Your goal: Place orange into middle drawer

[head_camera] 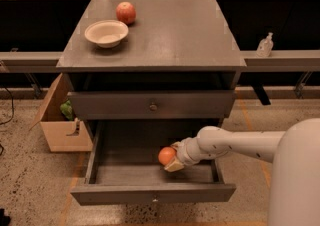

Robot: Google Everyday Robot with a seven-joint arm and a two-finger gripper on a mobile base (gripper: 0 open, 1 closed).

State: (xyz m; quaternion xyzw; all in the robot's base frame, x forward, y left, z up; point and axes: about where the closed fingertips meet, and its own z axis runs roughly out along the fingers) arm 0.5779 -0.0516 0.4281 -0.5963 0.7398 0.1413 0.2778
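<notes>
The orange (166, 156) is round and bright orange, between the fingers of my gripper (171, 158) inside the open middle drawer (153, 193). The drawer is dark grey, pulled out toward the camera, with a small knob on its front. My white arm (235, 145) reaches in from the right, and the gripper is opening around the orange just above the drawer floor, right of its middle. The grey drawer front above (152, 105) is closed.
On the cabinet top (180, 30) stand a white bowl (106, 33) and a red-and-yellow apple (126, 12). A cardboard box (62, 125) with something green in it sits on the floor at the left. A sanitizer bottle (264, 45) stands on the right ledge.
</notes>
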